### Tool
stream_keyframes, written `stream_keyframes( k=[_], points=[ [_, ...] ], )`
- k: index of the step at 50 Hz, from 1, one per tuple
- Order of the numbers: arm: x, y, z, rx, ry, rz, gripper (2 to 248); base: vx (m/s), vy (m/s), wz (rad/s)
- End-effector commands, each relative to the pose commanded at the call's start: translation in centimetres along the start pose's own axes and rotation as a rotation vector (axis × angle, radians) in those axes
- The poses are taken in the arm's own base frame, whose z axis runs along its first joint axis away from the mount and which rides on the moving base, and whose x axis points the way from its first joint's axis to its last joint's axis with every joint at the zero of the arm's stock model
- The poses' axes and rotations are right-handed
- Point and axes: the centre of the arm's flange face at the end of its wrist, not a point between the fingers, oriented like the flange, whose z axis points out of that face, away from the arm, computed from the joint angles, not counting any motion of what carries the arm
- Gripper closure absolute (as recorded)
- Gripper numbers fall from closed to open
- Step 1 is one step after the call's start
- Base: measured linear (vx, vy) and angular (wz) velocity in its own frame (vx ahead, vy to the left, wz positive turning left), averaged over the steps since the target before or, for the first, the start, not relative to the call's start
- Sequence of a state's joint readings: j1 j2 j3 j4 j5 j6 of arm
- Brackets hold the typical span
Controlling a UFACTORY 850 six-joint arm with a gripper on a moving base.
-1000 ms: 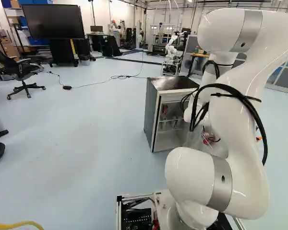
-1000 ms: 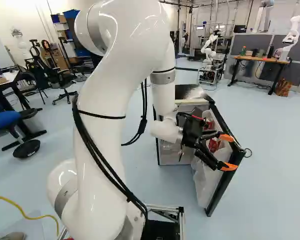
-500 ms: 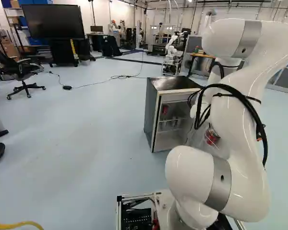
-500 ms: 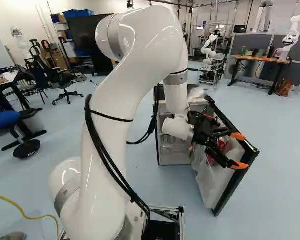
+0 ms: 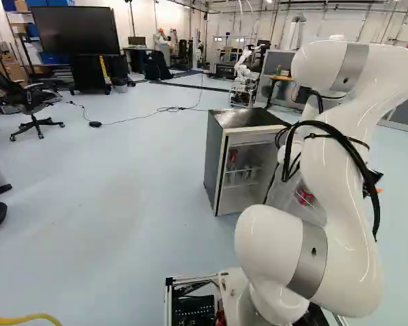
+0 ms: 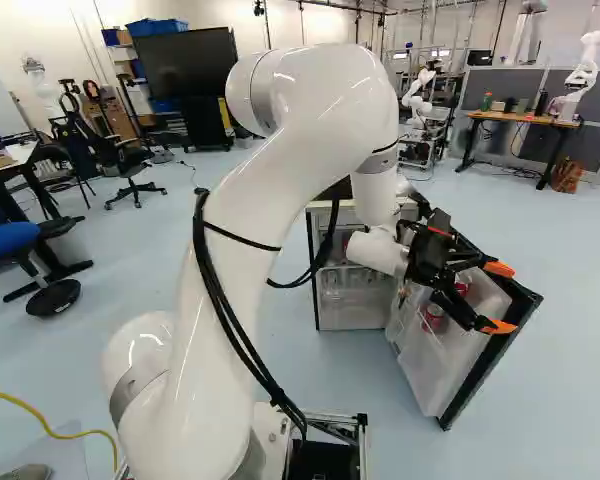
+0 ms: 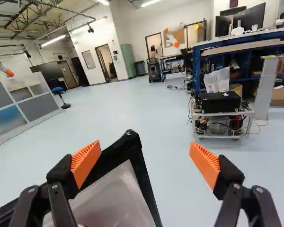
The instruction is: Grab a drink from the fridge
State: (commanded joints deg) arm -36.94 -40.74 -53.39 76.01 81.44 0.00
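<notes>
The gripper's [image 6: 498, 298] fingers are spread wide, holding nothing, by the open fridge door [image 6: 499, 352]. The door's black corner shows between them, nearer one finger; open floor [image 7: 156, 118] stretches ahead. Red cans [image 6: 433, 318] sit inside the door's translucent bin.

fridge [image 5: 215, 163]: dark-sided, upright on floor [image 5: 122, 176]; door [image 6: 492, 362]: swung open; drink cans [image 6: 433, 318]: red, in door's translucent bin [image 6: 428, 365]
</notes>
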Motion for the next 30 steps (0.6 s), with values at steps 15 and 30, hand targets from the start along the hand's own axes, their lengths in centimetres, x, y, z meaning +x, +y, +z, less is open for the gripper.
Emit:
stream_keyframes(
  k=[15,30],
  points=[
    [0.6,2.4,-1.3,0.022,-0.012,-0.041,3,0.000,0.000,0.000],
    [1.4,4.5,-3.2,0.161,-0.032,-0.105,3,0.000,0.000,0.000]
  ],
)
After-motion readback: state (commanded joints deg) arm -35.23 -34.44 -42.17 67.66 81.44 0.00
